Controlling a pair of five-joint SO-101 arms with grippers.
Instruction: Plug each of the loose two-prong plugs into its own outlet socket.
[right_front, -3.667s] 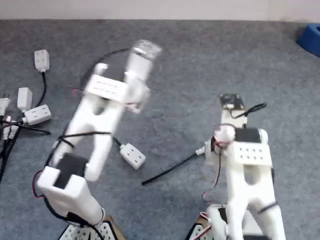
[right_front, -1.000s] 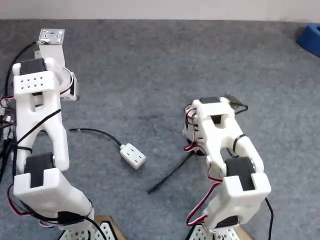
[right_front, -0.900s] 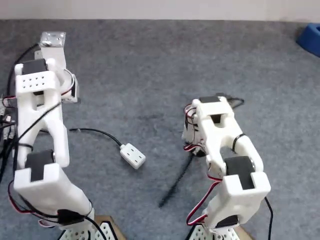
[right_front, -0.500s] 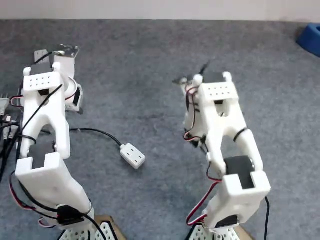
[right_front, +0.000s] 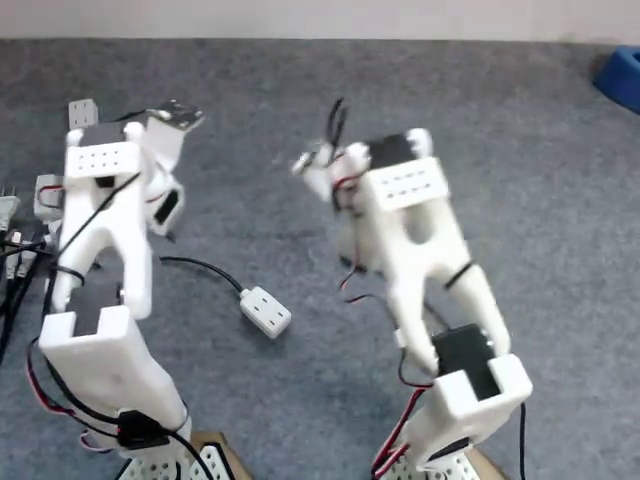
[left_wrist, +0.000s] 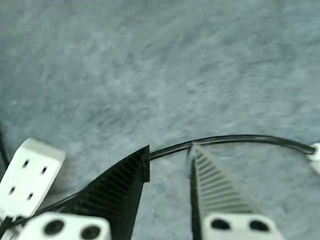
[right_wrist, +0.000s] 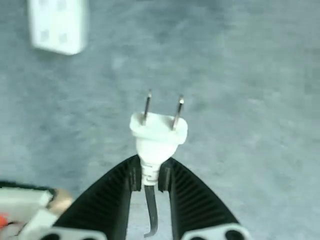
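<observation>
My right gripper (right_wrist: 150, 172) is shut on the neck of a white two-prong plug (right_wrist: 157, 131), whose prongs point away from it. In the high view this gripper (right_front: 318, 170) holds the plug (right_front: 303, 160) above the carpet's middle. A white outlet socket (right_front: 265, 310) on a black cord (right_front: 200, 266) lies nearer the front. My left gripper (left_wrist: 169, 162) is open just above that cord (left_wrist: 225, 141), with another white socket (left_wrist: 27, 170) beside it. In the high view the left gripper (right_front: 165, 220) hangs over the carpet at the left.
Two more white sockets (right_front: 83, 112) (right_front: 47, 190) and a tangle of black cables (right_front: 15, 265) lie along the left edge. A blue object (right_front: 620, 75) sits at the far right corner. A further socket (right_wrist: 57, 25) lies beyond the held plug.
The right arm has lifted the plug and its cord off the carpet and swung them away and to the left. The left arm has moved from nearer the middle toward the left.
</observation>
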